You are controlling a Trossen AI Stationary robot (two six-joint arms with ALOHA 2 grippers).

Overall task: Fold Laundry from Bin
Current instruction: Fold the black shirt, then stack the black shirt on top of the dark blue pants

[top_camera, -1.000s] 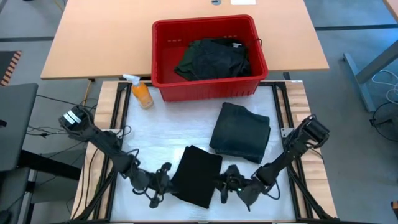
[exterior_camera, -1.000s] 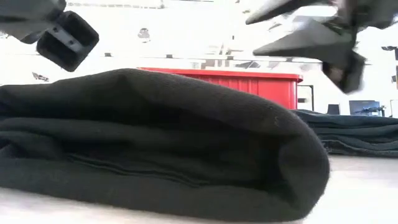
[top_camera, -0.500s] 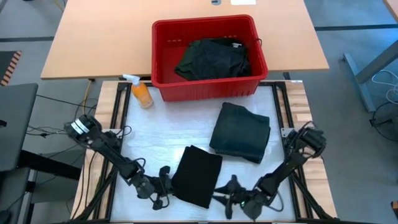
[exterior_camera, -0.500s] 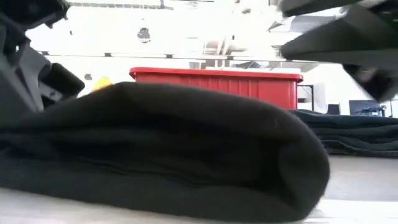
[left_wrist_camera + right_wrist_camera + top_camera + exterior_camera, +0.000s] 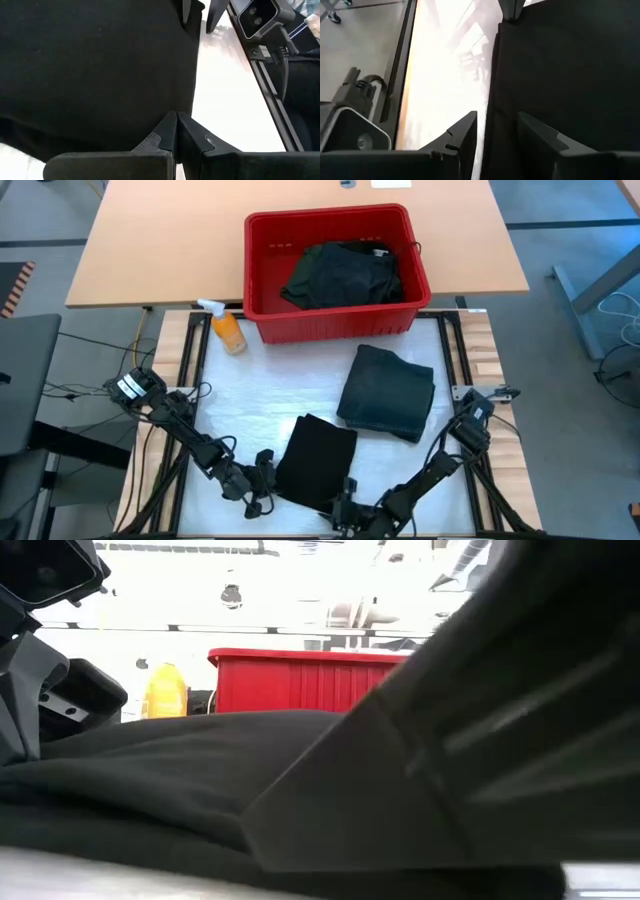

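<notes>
A folded black garment [image 5: 316, 462] lies flat on the white table cover near the table's near edge. My left gripper [image 5: 265, 478] is shut, low at the garment's left edge. My right gripper [image 5: 345, 502] is open at the garment's near corner, its fingers standing on either side of the cloth's edge [image 5: 492, 80]. A folded dark green garment [image 5: 388, 392] lies farther back. The red bin [image 5: 262, 240] at the far side holds more dark laundry [image 5: 345, 273]. My left gripper has its shut fingertips [image 5: 175, 120] against the black garment's left edge [image 5: 186, 95], near the near corner. They come slanting down from the table's left. No cloth shows between the fingers. My right gripper: I cannot tell whether its fingers [image 5: 535, 135] touch the cloth.
An orange spray bottle [image 5: 228, 330] stands left of the bin. Dark rails [image 5: 190, 360] run along both sides of the white cover. A wooden table [image 5: 150, 240] lies behind the bin. Bare white cover [image 5: 260, 400] lies left of the green garment.
My right gripper has swung down and toward the table's near-left, rolling as it went, from the black garment's right side to its near corner. My left gripper has sunk to the table beside the garment's left edge. In the low view the garment's hump sits lower.
</notes>
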